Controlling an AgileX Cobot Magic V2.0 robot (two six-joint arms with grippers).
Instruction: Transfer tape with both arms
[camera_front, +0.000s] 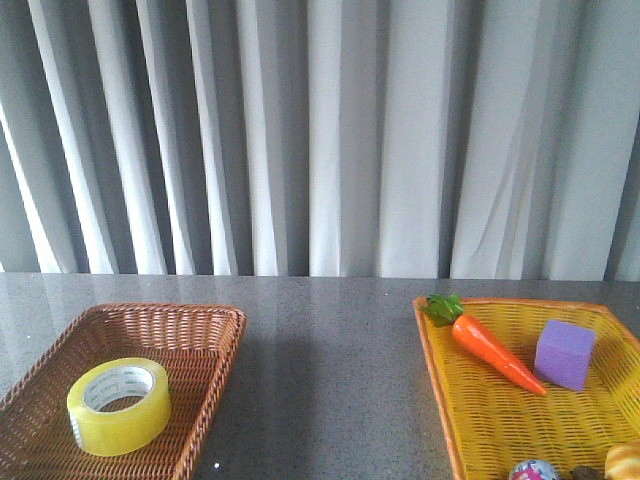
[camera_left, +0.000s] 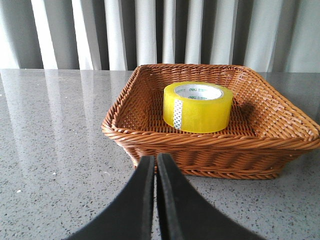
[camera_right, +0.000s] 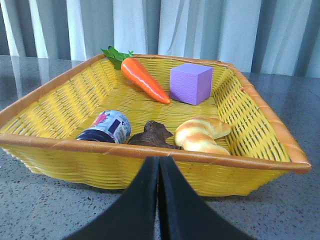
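Two grippers show, each only in its own wrist view. The left gripper (camera_left: 155, 167) has its two black fingers pressed together with nothing between them, low over the grey speckled table (camera_front: 330, 350), just short of the brown basket's (camera_left: 150, 137) near wall. The right gripper (camera_right: 159, 167) is likewise closed and empty, its tips right at the near rim of the yellow basket (camera_right: 65, 145).

There are two baskets, one on each side of the table, well apart with bare tabletop between them. The brown wicker basket on the left holds one thing: the tape (camera_front: 118, 405), a single yellow translucent roll lying flat on its side with the white printed core facing up, resting near the middle of the basket floor.

The yellow basket on the right holds five things. Nearest are a small jar (camera_right: 106, 127) lying on its side at the left, a dark brown lump (camera_right: 152, 135) beside it whose kind is hard to tell, and one croissant (camera_right: 202, 134) to the right. Farther back lie one orange carrot (camera_right: 145, 80) with green leaves, set diagonally, and one purple cube (camera_right: 190, 82) just to its right.

Beyond the table hangs a pleated grey-white curtain (camera_front: 320, 130).
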